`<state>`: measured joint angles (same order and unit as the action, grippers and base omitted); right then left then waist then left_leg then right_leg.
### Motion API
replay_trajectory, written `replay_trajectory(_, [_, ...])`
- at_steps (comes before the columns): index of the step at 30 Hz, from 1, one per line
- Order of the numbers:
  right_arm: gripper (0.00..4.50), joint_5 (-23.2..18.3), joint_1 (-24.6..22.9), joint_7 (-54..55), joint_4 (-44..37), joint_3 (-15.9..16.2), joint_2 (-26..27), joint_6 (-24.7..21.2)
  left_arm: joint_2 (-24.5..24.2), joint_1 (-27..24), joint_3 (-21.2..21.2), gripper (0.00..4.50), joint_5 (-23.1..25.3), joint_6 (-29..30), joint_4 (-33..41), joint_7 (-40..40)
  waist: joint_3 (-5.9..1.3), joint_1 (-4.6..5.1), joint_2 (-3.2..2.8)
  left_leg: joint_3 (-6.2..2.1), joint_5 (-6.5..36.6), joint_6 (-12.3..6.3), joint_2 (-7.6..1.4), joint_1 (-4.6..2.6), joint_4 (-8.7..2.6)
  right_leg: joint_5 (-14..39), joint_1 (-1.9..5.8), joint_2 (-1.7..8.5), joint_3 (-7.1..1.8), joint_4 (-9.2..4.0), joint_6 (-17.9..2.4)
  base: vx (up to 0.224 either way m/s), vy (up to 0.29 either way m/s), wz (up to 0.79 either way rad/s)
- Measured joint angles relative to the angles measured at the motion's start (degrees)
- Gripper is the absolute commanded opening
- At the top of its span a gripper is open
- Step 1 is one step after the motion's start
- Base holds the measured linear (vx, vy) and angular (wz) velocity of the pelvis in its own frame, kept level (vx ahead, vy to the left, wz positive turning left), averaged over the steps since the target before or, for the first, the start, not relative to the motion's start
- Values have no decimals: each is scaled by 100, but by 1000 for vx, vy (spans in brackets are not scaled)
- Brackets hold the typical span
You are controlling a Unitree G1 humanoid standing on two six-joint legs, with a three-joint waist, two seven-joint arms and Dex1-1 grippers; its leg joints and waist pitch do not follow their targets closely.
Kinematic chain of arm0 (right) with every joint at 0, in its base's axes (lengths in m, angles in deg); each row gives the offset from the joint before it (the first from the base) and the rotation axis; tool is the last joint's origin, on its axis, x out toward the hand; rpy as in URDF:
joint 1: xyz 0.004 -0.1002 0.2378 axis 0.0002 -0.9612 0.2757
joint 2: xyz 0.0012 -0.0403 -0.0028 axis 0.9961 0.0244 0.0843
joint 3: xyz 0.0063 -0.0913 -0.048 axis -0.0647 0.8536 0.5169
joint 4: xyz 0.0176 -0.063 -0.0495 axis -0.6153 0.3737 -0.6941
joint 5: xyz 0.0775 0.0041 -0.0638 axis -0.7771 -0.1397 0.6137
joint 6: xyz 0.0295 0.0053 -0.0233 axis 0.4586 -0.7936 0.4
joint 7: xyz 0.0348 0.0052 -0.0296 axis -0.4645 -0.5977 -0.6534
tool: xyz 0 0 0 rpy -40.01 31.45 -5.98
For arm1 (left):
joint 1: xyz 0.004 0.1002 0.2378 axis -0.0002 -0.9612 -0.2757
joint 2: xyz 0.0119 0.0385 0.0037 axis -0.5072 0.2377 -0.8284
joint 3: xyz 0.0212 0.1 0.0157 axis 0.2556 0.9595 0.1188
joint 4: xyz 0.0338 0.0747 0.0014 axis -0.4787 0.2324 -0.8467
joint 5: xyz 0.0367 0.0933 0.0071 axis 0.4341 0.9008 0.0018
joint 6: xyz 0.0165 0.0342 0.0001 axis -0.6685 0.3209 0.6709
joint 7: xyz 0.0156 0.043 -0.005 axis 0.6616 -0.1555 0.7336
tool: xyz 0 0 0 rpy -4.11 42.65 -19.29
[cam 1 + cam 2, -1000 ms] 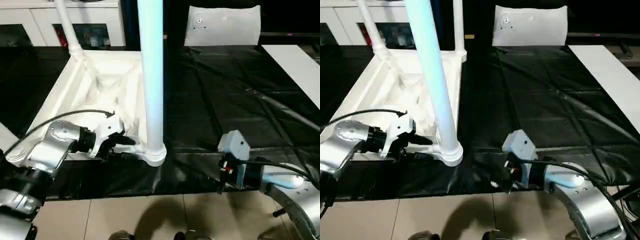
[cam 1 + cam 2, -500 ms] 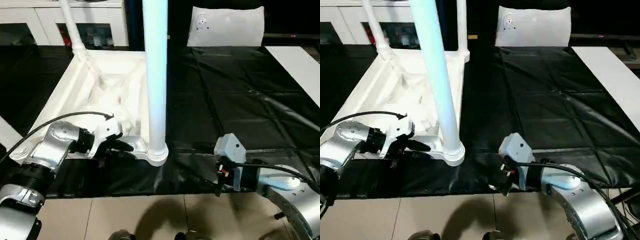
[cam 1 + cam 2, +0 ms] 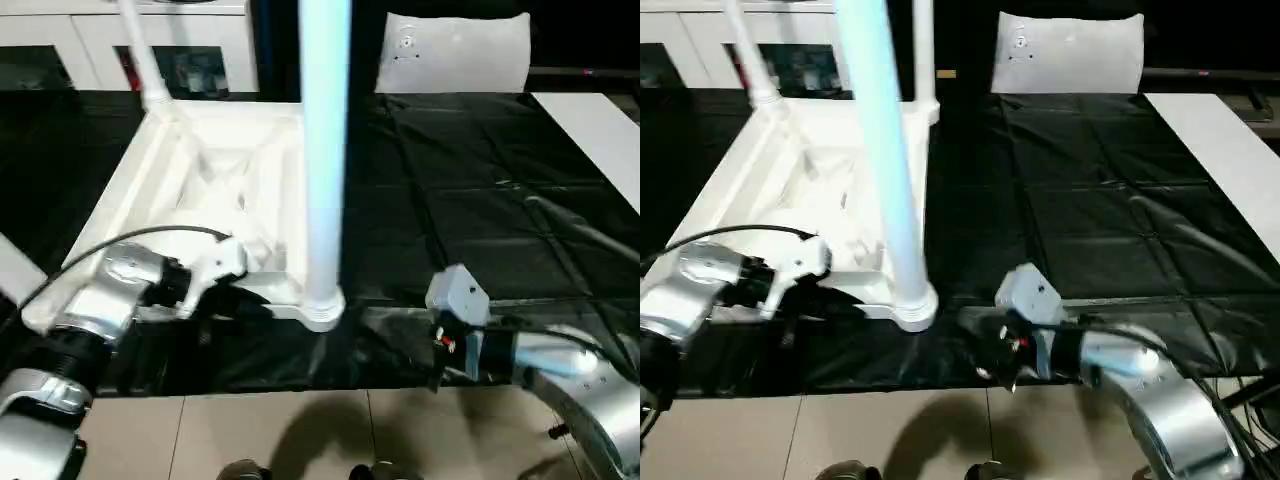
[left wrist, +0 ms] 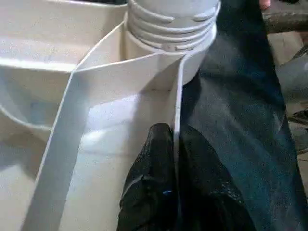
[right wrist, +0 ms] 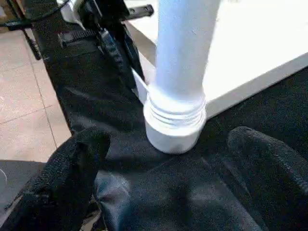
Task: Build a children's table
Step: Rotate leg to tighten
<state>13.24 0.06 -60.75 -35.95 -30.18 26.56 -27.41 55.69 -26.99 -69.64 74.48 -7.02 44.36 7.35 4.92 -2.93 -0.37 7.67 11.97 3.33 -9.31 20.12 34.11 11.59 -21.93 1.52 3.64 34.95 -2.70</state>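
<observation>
On the black-covered desk (image 3: 470, 190) the white tabletop (image 3: 215, 190) lies upside down, ribbed underside up, toward the robot's left. A white leg (image 3: 325, 150) stands upright in its near corner socket (image 3: 320, 305), and another leg (image 3: 140, 60) rises from the far left corner; in the right eye view a third leg (image 3: 924, 50) stands at the far right corner. The left tool (image 4: 175, 159) is closed on the thin outer wall of the tabletop just beside the near socket, one black finger (image 4: 156, 159) inside the rim and the other outside. The right tool (image 5: 168, 163) is spread wide open just in front of the socket's base, its fingers (image 5: 72, 159) either side of it and touching nothing. A flat white board (image 3: 590, 130) lies at the desk's right edge, and a white cabinet (image 3: 90, 40) with glass doors stands behind. A white pouch (image 3: 455, 50) lies at the far side; whatever is printed on it cannot be read.
</observation>
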Motion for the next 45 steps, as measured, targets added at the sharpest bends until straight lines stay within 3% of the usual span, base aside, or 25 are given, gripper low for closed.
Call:
replay_trajectory(4, [450,-68,341,-357,447,56,53,75,24,-21,2,5,65,-209,0,-19,0,-6,0,5,0,0,-6,1,1,-1,-1,-3,1,1,-1,0,0,0])
replay_trajectory(9, [403,-209,736,-949,1023,176,66,327,45,-107,69,0,84,-503,118,-158,-4,-47,10,17,1,-3,-6,4,1,0,-3,1,0,-1,-1,0,0,0])
replay_trajectory(17, [341,-299,1226,-1852,1723,425,55,542,55,-225,235,0,107,-640,474,-426,-5,-229,20,70,-1,-3,-50,-7,22,1,-7,3,10,7,-4,0,0,0])
replay_trajectory(32, [223,-169,1839,-2352,2774,625,350,970,49,-234,248,0,133,-569,564,-508,-6,-243,28,90,-2,-4,-59,0,30,1,-12,12,18,12,-3,0,0,0])
replay_trajectory(34, [223,-121,1890,-2379,2852,662,354,1081,42,-237,248,0,138,-565,568,-508,-5,-234,31,92,-2,-4,-59,0,30,1,-12,14,17,12,-3,0,0,0])
replay_trajectory(36, [268,-60,1897,-2380,2860,676,370,1154,33,-237,248,0,144,-563,568,-508,-5,-228,34,92,-2,-4,-59,-1,30,1,-12,13,17,14,-3,0,0,0])
replay_trajectory(45, [316,11,1927,-2367,2977,681,452,1130,39,-237,246,0,147,-563,577,-519,-4,-233,34,94,-3,-3,-60,0,30,1,-13,15,18,14,-3,0,0,0])
